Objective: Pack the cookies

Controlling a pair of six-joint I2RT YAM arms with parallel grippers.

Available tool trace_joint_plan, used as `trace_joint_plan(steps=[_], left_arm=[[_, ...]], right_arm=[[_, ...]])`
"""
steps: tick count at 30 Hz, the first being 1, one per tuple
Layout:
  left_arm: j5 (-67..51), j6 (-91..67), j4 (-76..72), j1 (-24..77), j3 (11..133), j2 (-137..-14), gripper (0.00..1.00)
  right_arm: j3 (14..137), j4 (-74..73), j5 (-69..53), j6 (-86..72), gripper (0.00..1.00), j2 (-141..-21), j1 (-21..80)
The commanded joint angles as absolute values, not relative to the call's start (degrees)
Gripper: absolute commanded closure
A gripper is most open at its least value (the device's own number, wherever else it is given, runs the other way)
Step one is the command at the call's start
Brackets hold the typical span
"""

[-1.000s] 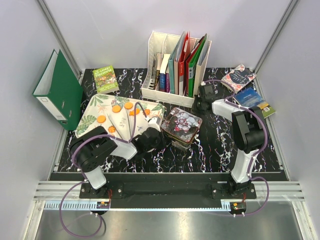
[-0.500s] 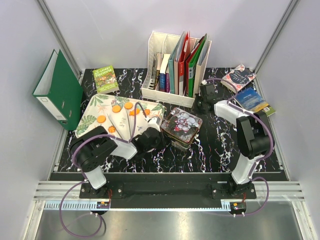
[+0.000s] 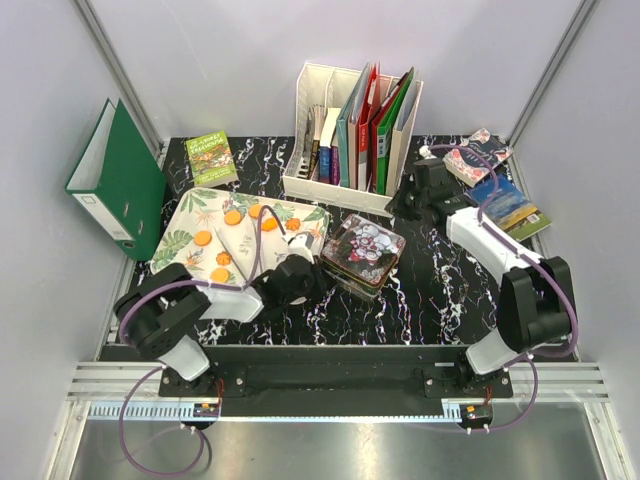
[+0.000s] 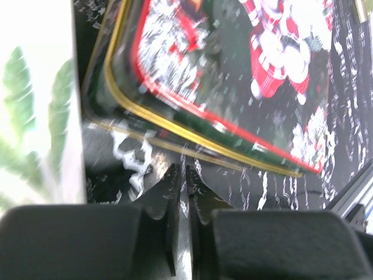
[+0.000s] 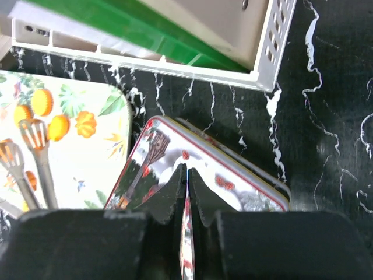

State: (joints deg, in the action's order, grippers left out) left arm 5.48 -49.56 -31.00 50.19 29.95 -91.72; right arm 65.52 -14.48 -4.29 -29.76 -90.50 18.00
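From above, I am seeing the right arm reaching farther out than a second ago, with the right end effector (image 3: pixel 405 205) hanging by the magazine file (image 3: pixel 350 130), and the left arm's elbow swinging left. The cookies (image 3: pixel 233 216) are lying on the leaf-print tray (image 3: pixel 185 228), none packed, and the Christmas tin (image 3: pixel 362 248) is sitting lidded. In the left wrist view, the left end effector (image 4: pixel 180 172) is pressing nearly together and pinching nothing. The right wrist view is showing the same.
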Motion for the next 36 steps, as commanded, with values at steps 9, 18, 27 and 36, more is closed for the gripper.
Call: trace_joint_plan(steps=[9,18,27,36], left_arm=[[9.8,-49.0,-11.1,50.9,26.4,-70.9,0.55],[21.2,-42.3,-0.2,50.9,36.3,-62.6,0.01],[20.1,-37.8,-3.8,49.3,46.5,-73.0,0.01],[15.7,-38.1,-6.6,46.9,51.2,-80.4,0.01]], right_arm=[[56.5,-9.7,-10.3,-32.5,0.9,-83.5,22.9],[49.1,-4.5,-12.3,-33.7,0.91,-82.8,25.0],[45.6,-3.0,-13.3,-33.6,0.92,-83.1,25.0],[42.6,-1.4,-13.9,-33.6,0.93,-83.9,25.0]])
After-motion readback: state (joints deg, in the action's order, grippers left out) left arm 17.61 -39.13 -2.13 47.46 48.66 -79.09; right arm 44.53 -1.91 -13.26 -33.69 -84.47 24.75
